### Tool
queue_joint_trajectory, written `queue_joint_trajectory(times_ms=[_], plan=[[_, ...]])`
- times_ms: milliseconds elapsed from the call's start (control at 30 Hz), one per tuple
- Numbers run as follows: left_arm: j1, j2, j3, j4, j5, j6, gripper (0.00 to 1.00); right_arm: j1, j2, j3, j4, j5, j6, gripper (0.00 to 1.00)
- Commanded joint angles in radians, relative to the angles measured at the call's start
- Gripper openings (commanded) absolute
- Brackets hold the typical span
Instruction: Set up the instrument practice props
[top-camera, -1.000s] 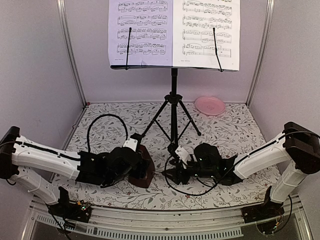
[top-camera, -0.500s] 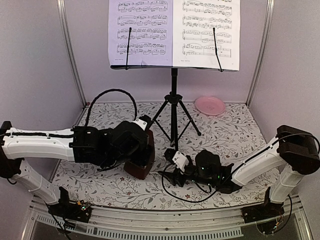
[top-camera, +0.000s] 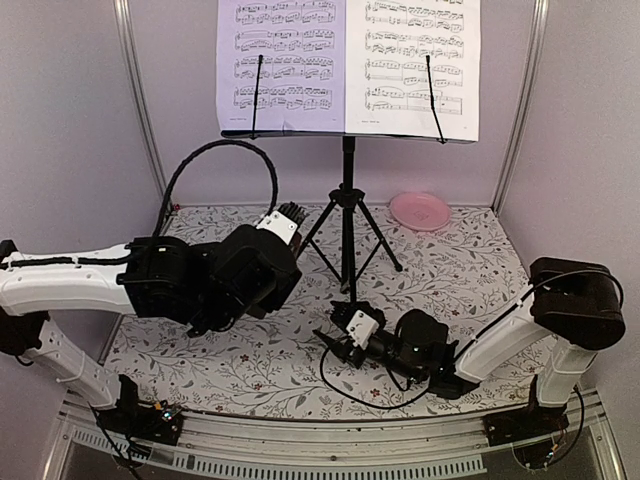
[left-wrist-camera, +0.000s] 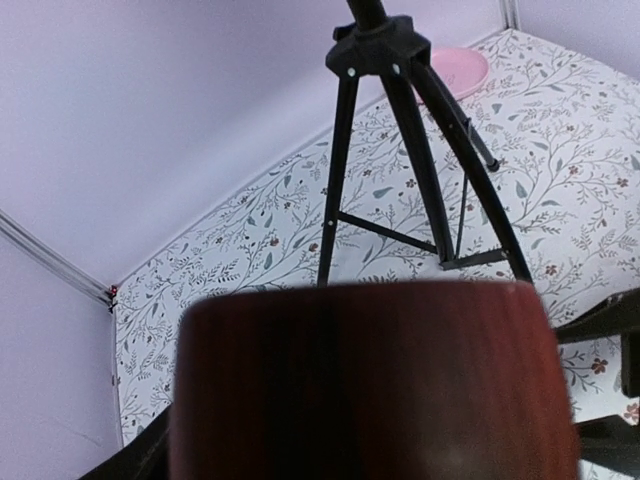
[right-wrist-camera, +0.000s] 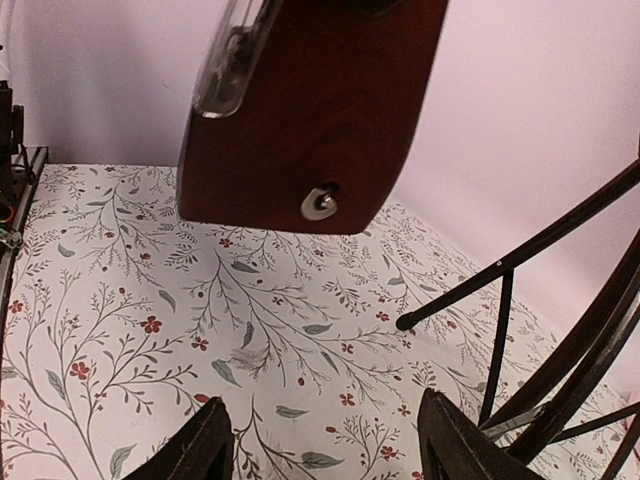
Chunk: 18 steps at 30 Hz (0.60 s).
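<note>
The black music stand (top-camera: 347, 225) stands on its tripod at the back centre. Its desk lip (top-camera: 345, 137) carries two white sheet-music pages, the left page (top-camera: 282, 65) and the right page (top-camera: 420, 65). My left gripper (top-camera: 275, 268) is shut on the red-brown metronome (left-wrist-camera: 365, 380) and holds it in the air left of the tripod legs (left-wrist-camera: 400, 130). The arm hides the metronome in the top view. The right wrist view shows the metronome (right-wrist-camera: 320, 100) hanging above the cloth. My right gripper (top-camera: 340, 345) (right-wrist-camera: 325, 450) is open and empty, low over the table in front of the stand.
A pink round plate (top-camera: 420, 210) lies at the back right, also seen in the left wrist view (left-wrist-camera: 455, 70). A flowered cloth (top-camera: 460, 270) covers the table. Plain walls close in the left, back and right. A tripod leg (right-wrist-camera: 520, 260) runs near my right gripper.
My left gripper has lifted the metronome off the cloth and carried it up and back toward the stand. My right arm has drawn back slightly, its gripper a little higher.
</note>
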Motion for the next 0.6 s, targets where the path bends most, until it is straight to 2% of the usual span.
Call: queue_joint_trajectory(times_ms=[0, 233, 567], plan=[[-0.014, 0.037, 0.159, -0.110, -0.097, -0.007, 0.24, 0.034, 0.086, 0.054, 0.227, 0.087, -0.158, 0.63], [-0.021, 0.075, 0.242, -0.191, -0.077, -0.047, 0.23, 0.051, 0.167, 0.140, 0.343, 0.148, -0.257, 0.55], [-0.034, 0.082, 0.267, -0.203, -0.068, -0.069, 0.22, 0.053, 0.210, 0.224, 0.330, 0.112, -0.281, 0.50]])
